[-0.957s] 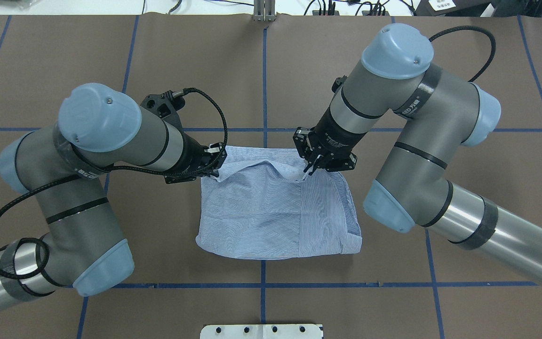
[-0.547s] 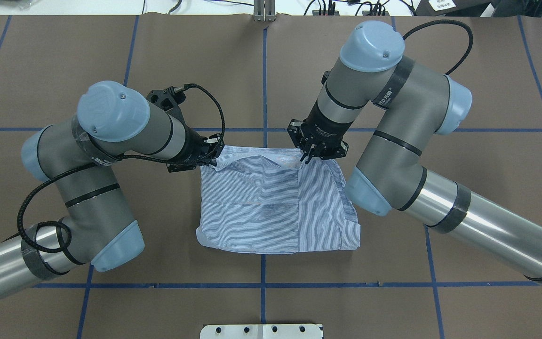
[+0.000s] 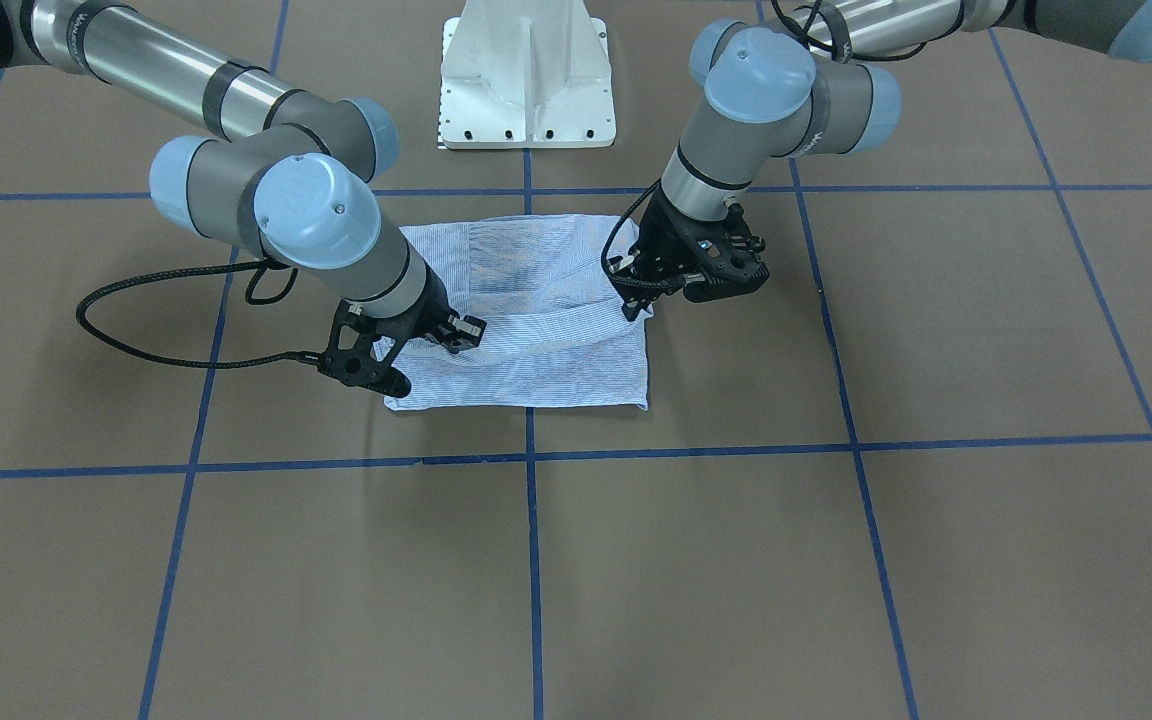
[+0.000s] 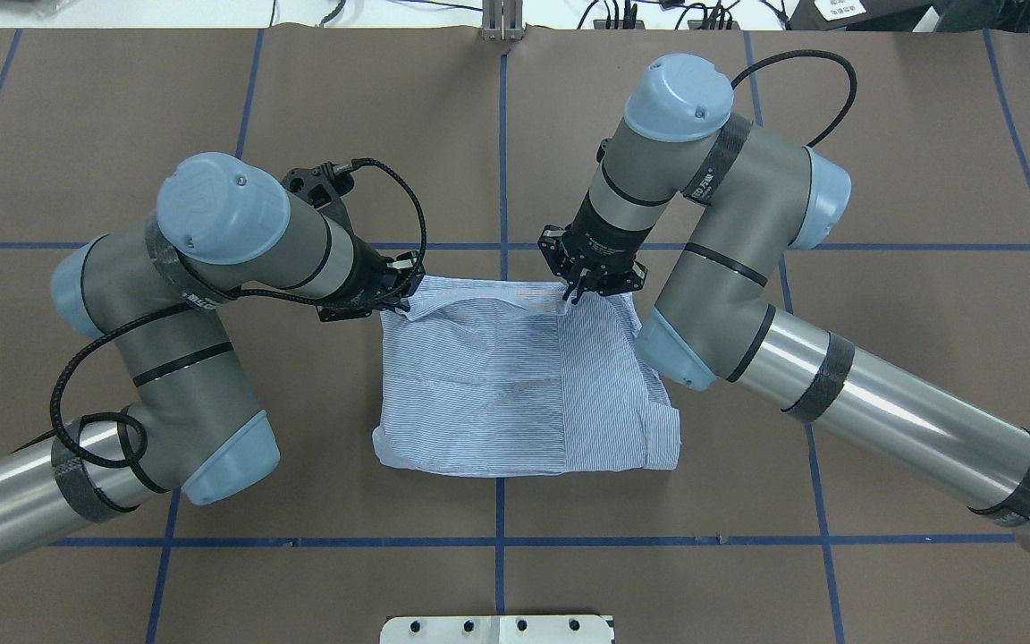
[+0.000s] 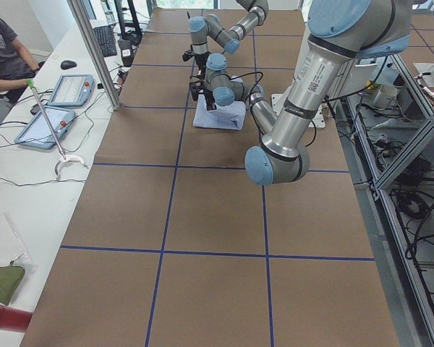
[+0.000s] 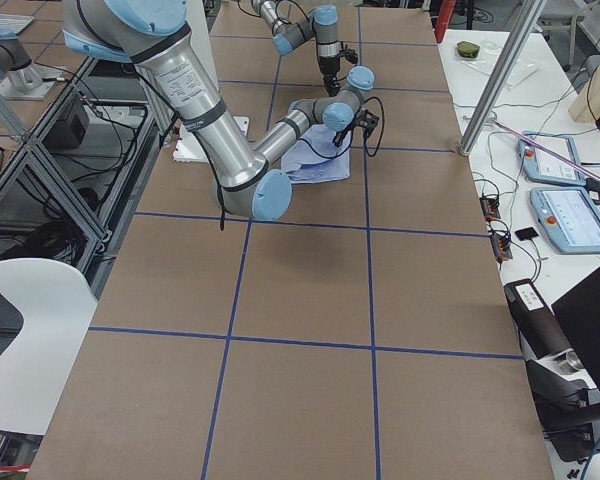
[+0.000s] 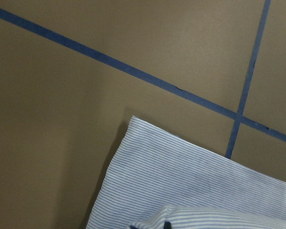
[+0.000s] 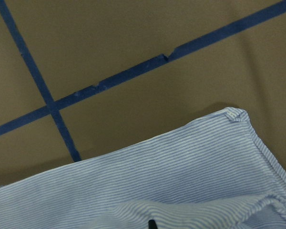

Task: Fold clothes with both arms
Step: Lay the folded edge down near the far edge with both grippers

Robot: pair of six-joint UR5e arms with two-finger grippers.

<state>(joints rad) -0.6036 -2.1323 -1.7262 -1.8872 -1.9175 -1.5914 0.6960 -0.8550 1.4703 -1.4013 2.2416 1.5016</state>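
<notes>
The light blue-and-white striped shirt (image 4: 515, 385) lies folded into a rough square on the brown table (image 4: 747, 581). My left gripper (image 4: 401, 300) is shut on the raised upper layer at its far left corner. My right gripper (image 4: 576, 293) is shut on the same layer near the middle of the far edge. In the front-facing view the shirt (image 3: 546, 360) has the left gripper (image 3: 628, 300) on its right and the right gripper (image 3: 451, 335) on its left. Both wrist views show striped cloth (image 7: 181, 181) (image 8: 157, 181) over tape lines, with a bit of dark fingertip at the bottom edge.
The white pedestal base (image 3: 526, 80) stands behind the shirt on the robot's side. Blue tape lines (image 4: 502, 541) grid the table. Along the far side, a side table carries tablets (image 5: 47, 123) and cables, a metal post (image 5: 94, 50) rises, and a person (image 5: 7, 50) sits there.
Both grippers have carried the held shirt layer away from the robot toward the far edge. Both arms' elbows swung forward, and the shirt's near edge shifted slightly the same way.
</notes>
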